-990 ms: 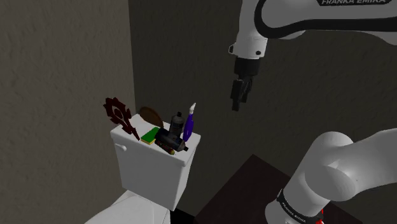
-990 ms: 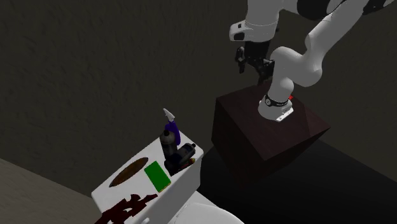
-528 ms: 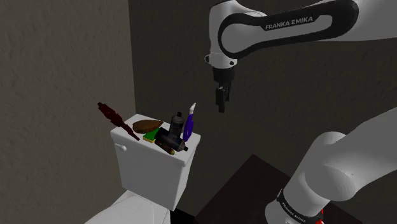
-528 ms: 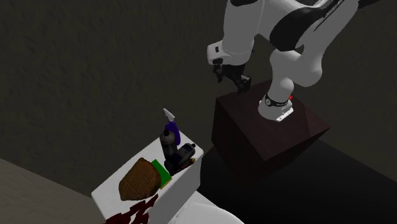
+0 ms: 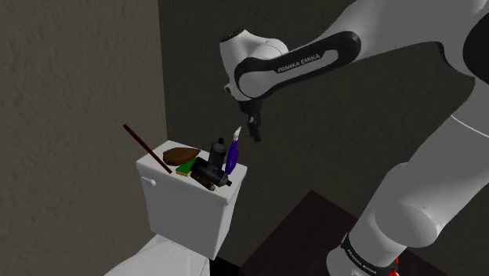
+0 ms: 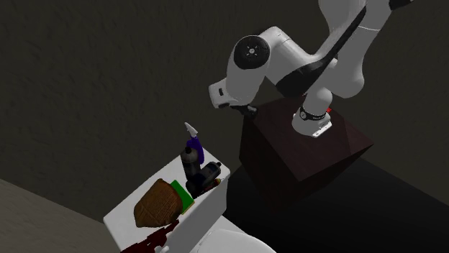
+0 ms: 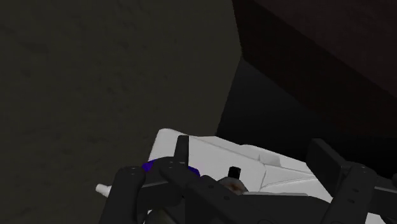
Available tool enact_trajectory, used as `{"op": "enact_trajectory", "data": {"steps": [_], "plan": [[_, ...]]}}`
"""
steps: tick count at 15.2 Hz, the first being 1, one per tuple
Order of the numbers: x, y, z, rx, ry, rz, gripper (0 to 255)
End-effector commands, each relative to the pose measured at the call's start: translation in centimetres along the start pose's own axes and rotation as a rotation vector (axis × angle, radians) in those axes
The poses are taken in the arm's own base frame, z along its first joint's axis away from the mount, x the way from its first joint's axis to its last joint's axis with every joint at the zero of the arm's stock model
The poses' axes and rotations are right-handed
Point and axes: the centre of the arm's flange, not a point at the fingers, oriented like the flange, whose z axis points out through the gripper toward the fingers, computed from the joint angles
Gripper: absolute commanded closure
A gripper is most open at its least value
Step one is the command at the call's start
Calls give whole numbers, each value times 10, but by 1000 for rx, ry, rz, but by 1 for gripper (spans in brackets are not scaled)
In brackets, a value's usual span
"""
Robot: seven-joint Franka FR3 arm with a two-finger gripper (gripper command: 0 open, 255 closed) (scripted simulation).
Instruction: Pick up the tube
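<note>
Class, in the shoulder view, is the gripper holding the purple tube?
No, the gripper hangs clear of the purple tube, which stands on the toilet tank.

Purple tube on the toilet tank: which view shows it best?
The shoulder view: the purple tube stands clear, white tip up, beside a dark bottle. The second exterior view shows it from above, base behind that bottle. In the wrist view a black finger covers most.
</note>
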Motion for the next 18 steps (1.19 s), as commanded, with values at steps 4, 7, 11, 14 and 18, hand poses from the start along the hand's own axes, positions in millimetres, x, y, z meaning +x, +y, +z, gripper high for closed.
{"op": "enact_trajectory", "data": {"steps": [4, 7, 11, 14, 18], "plan": [[61, 13, 29, -135, -68, -143, 0], [97, 18, 47, -214, -108, -227, 0], [144, 23, 73, -319, -163, -339, 0], [178, 24, 94, -398, -204, -423, 0], [208, 24, 117, -464, -238, -493, 0]]}}
